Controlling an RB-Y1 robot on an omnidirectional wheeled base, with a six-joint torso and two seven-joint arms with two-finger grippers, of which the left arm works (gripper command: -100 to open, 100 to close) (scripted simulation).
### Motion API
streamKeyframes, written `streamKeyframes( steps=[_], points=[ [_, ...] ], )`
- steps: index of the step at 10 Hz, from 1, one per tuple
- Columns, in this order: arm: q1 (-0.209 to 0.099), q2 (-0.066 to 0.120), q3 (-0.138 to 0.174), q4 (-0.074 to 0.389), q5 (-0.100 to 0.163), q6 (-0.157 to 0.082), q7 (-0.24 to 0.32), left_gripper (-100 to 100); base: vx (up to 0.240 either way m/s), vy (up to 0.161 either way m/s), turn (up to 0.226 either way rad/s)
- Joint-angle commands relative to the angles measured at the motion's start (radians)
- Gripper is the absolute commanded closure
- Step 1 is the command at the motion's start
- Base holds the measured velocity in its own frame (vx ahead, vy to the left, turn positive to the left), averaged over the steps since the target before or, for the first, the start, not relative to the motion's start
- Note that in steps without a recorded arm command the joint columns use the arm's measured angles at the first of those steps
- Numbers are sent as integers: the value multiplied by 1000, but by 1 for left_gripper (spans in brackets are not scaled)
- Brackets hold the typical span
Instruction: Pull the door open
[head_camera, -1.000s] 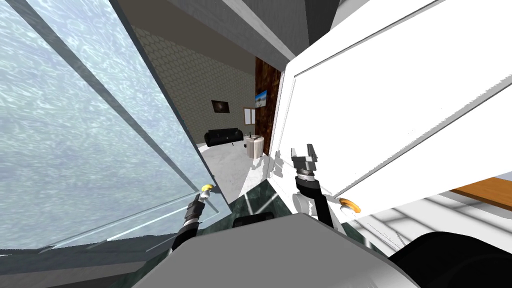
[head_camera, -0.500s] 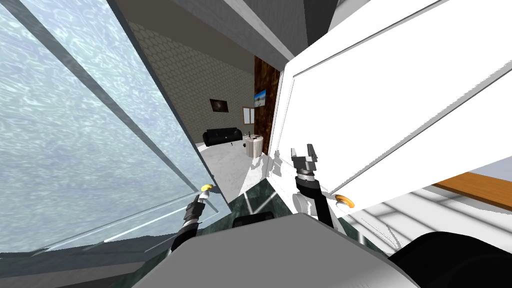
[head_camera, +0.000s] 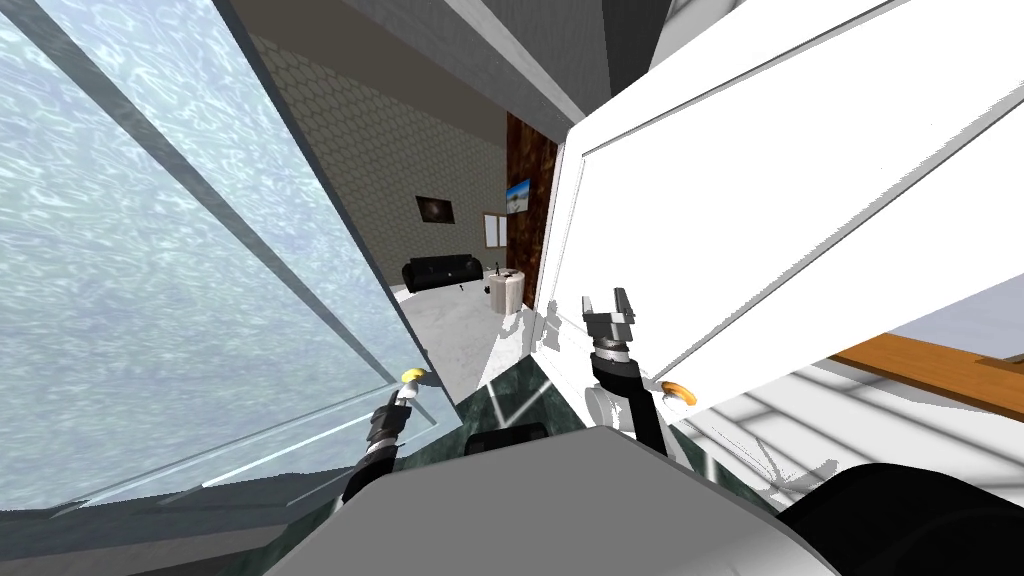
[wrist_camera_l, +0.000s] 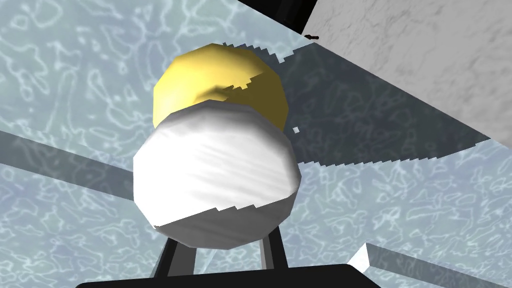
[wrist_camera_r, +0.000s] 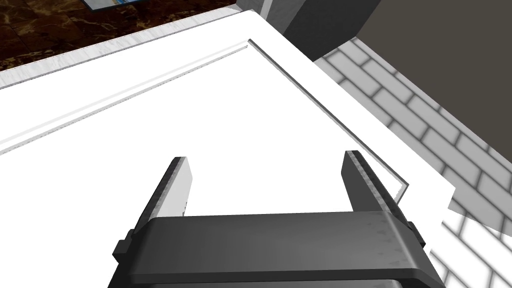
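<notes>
A pale blue glass door (head_camera: 180, 300) with grey bars stands at my left, swung in toward me. Its knob (head_camera: 412, 376) sits at the free edge; the left wrist view shows it as a white ball (wrist_camera_l: 217, 172) with a yellow ball (wrist_camera_l: 220, 80) behind it. My left gripper (head_camera: 402, 398) is shut on the knob, and its dark fingers (wrist_camera_l: 172, 260) show just under the white ball. My right gripper (head_camera: 610, 303) is open and raised in front of a white panelled door (head_camera: 780, 220). Nothing is between its fingers (wrist_camera_r: 172, 187).
The white door carries an orange knob (head_camera: 675, 389) near my right forearm. Between the two doors a gap shows a room with pale floor, a black sofa (head_camera: 440, 271) and a small white table (head_camera: 505, 290). A wooden ledge (head_camera: 930, 365) lies far right.
The white door's lower edge and orange knob have swung left, toward my right arm. The room beyond has shifted slightly left. Both grippers hold their places.
</notes>
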Motion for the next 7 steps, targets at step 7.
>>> streamKeyframes(
  steps=[7],
  points=[
    [-15, -7, -15, -3, 7, -15, 68, 100, -13, 2, -8]
  ],
)
